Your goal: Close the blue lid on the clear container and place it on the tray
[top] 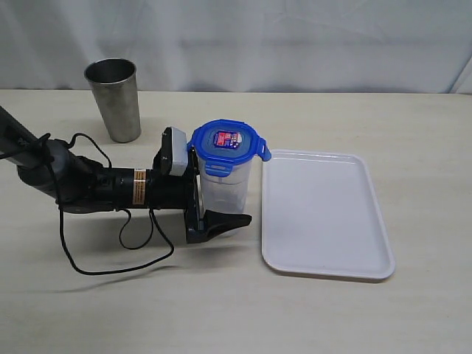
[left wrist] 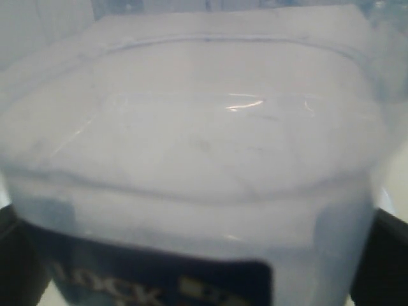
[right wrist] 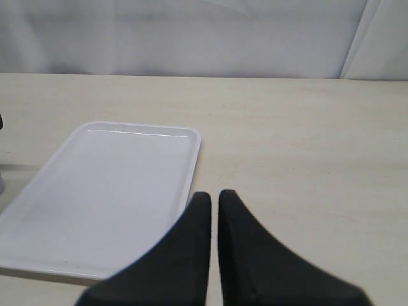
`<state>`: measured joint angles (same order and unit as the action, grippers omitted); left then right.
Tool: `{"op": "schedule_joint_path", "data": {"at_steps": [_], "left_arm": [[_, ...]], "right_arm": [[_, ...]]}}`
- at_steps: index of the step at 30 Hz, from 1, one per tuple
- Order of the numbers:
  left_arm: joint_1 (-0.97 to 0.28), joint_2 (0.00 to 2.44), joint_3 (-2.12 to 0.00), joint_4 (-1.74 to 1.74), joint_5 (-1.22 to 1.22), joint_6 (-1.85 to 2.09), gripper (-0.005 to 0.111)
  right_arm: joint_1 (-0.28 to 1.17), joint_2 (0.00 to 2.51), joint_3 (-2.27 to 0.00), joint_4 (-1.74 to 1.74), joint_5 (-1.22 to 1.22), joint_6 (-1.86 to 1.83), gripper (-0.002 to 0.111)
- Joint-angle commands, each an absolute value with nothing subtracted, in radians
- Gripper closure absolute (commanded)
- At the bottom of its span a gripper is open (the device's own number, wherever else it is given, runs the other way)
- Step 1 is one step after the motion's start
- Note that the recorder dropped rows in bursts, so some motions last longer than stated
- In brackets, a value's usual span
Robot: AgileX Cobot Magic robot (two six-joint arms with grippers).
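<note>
The clear container (top: 223,188) stands upright on the table just left of the white tray (top: 324,214). The blue lid (top: 225,140) sits on top of it, sticker up, with one flap sticking out toward the tray. My left gripper (top: 234,199) is open and straddles the container's lower body: the near finger (top: 225,221) shows in front and the far one is hidden behind. The left wrist view is filled by the container (left wrist: 204,146), with dark fingers (left wrist: 390,255) at its sides. My right gripper (right wrist: 215,194) is shut and empty above the table beside the tray (right wrist: 108,191).
A grey steel cup (top: 114,99) stands at the back left. A black cable (top: 110,251) loops from the left arm onto the table. A white backdrop closes off the far edge.
</note>
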<state>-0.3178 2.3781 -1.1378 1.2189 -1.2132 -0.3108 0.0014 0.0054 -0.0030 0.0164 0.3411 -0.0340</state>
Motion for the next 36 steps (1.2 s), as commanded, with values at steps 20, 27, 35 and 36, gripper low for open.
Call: {"op": "schedule_joint_path", "data": {"at_steps": [20, 27, 35, 36], "left_arm": [[-0.325, 2.38, -1.142, 1.189, -1.214, -0.307, 0.003], [-0.325, 2.38, -1.142, 1.191, -1.214, -0.307, 0.037], [-0.325, 2.38, -1.142, 1.198, -1.21, -0.307, 0.058], [-0.325, 2.38, -1.142, 1.203, -1.21, -0.307, 0.059]], "right_arm": [[0.002, 0.0, 0.0, 0.018, 0.343, -0.028, 0.104], [0.002, 0.0, 0.0, 0.018, 0.343, -0.028, 0.104], [0.002, 0.0, 0.0, 0.018, 0.343, -0.028, 0.104], [0.002, 0.0, 0.0, 0.018, 0.343, -0.028, 0.104]]}}
